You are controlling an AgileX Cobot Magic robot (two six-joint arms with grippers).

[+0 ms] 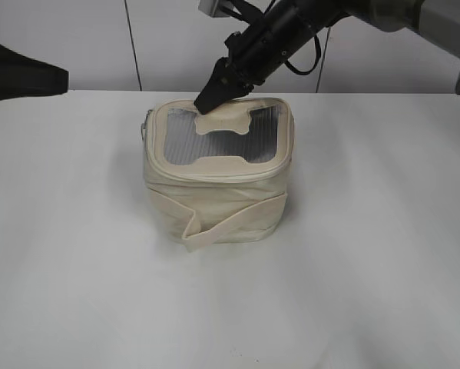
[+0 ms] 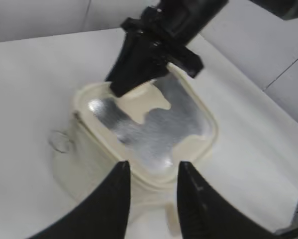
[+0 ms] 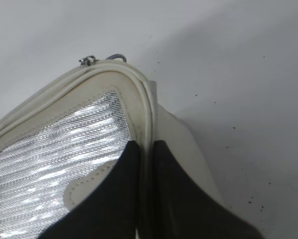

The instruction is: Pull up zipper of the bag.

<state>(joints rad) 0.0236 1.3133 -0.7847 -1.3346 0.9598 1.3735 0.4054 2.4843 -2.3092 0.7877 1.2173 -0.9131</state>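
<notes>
The bag (image 1: pixel 218 173) stands near the far edge of the table (image 1: pixel 368 269), about midway between its left and right edges. My right gripper (image 1: pixel 208 100) is down on the bag's far rim, fingers nearly closed, pinching the zipper (image 3: pixel 148 124) track between them. I judge this the bracing step: I pin the rim so the slider can be drawn along.

My left gripper (image 2: pixel 151 174) hovers spread off to the left of the bag, holding nothing. The ring pull (image 2: pixel 60 141) hangs at the bag's corner toward the left edge. Next my left must reach that ring and close on it.

How much of the zipper is unclosed I cannot tell; a short stretch of the far rim is hidden behind my right gripper.
</notes>
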